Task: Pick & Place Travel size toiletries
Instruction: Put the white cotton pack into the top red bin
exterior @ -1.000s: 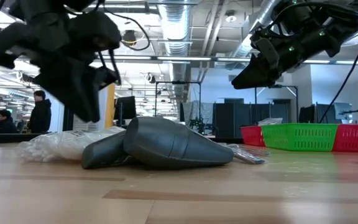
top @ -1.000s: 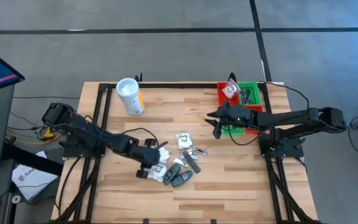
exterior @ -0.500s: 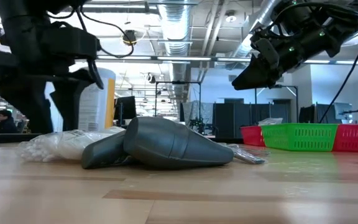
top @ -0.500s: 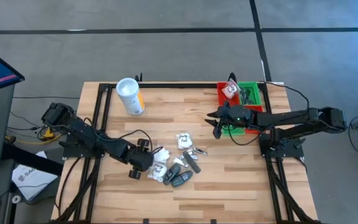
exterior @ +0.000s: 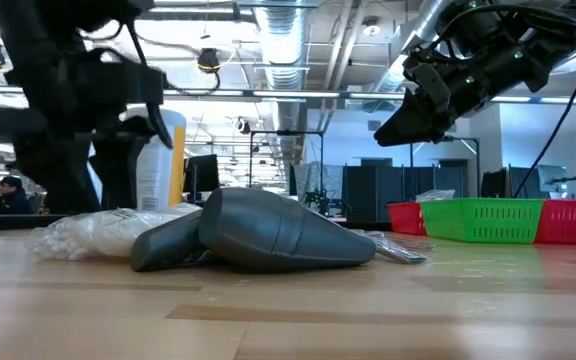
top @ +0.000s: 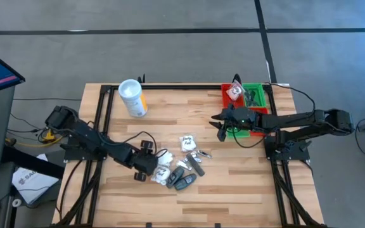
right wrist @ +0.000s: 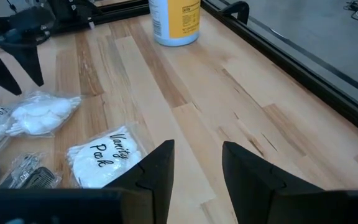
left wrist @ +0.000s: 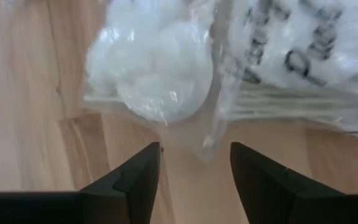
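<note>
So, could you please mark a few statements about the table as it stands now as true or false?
1. The left gripper stands open just short of a clear packet of white cotton. True.
2. The white canister lies inside the green bin. False: it stands on the bare wood near the table's far left corner.
3. The right gripper hovers beside the red bin, holding nothing. True.
4. The dark tubes are stacked in the red bin. False: they lie on the table in the loose pile, beside the packets.
</note>
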### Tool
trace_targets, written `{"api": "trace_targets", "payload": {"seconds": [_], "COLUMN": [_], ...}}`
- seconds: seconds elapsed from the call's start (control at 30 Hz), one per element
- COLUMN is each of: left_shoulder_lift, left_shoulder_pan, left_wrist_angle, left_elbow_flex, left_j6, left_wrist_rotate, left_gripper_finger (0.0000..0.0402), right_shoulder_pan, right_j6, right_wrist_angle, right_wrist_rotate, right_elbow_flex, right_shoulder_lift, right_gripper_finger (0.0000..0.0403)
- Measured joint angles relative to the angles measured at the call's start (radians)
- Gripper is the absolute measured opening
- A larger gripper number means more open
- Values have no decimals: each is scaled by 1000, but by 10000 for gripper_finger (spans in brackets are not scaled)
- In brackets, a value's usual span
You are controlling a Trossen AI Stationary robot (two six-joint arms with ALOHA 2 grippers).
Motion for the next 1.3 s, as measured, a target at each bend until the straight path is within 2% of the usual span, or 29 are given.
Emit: {"api": "trace_targets", "payload": {"seconds": [0.17, 0.4, 0.63, 1.03, 1.13, 1.23, 1.3], "left_shoulder_lift": [63, 69, 73, 73, 73, 73, 73], "left_shoulder_pan": [0, -4, -5, -5, -5, -5, -5], "left_wrist_angle": [10, 19, 101, 144, 147, 147, 147], "left_elbow_flex": [0, 0, -1, -1, -1, -1, -1], "left_j6": [-41, -147, -153, -153, -153, -153, -156], "left_wrist_rotate": [-6, -54, -125, -149, -151, -151, -151], "left_gripper_finger": [180, 164, 144, 105, 79, 21, 8], "right_shoulder_pan": [0, 0, 0, 0, 0, 0, 0], "right_j6": [0, 1, 2, 0, 0, 0, 0], "right_wrist_angle": [-1, -4, -3, -9, -9, -11, -14], "right_wrist_rotate": [0, 0, 0, 0, 0, 0, 0], "right_elbow_flex": [0, 0, 0, 0, 0, 0, 0], "right_shoulder_lift": [0, 0, 0, 0, 0, 0, 0], "right_gripper_finger": [127, 126, 125, 124, 124, 124, 124]}}
